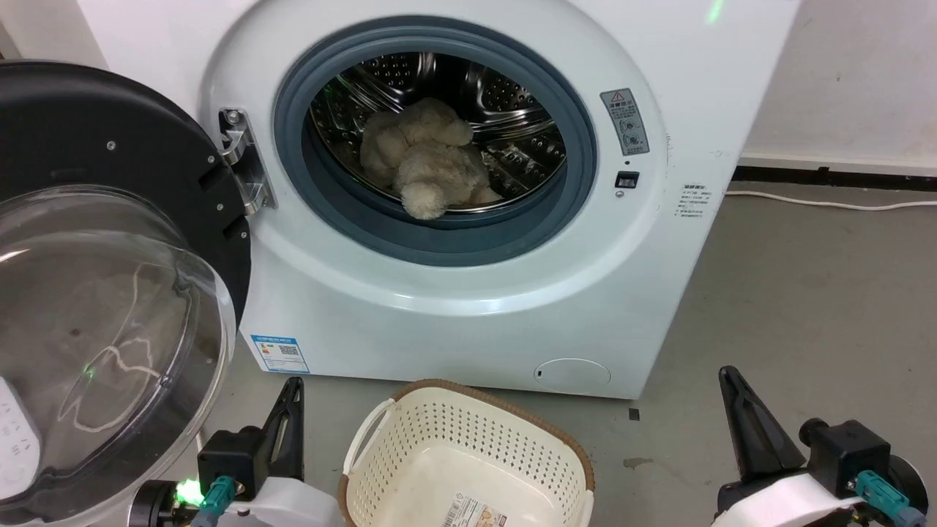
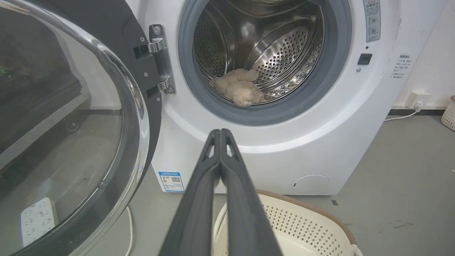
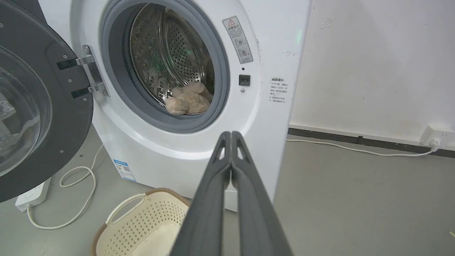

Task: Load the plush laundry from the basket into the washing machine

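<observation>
The plush [image 1: 428, 165] in the washer [image 1: 659, 278] drum [image 1: 512, 110].
It lay near the front edge, door [image 1: 110, 293] open; left gripper [image 2: 220, 132] and right gripper [image 3: 231, 134] flanked the basket [image 1: 439, 432], each with fingers pressed together, holding nothing.

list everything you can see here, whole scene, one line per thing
washing machine: 1, white, on the grey floor ahead, port open
door: 1, black rim with clear dome, swung open at the head view's left
drum: 1, shiny steel, behind the grey port ring
plush laundry: 1, beige, inside the drum near its front lip
basket: 1, cream with brown rim, on the floor before the washer, no laundry in the part seen
label: 1, pale, on the basket's floor
power strip: 1, white, on the floor under the door
wall socket: 1, white, low on the wall
left tool: 1, dark, shut, holding nothing
right tool: 1, dark, shut, holding nothing
</observation>
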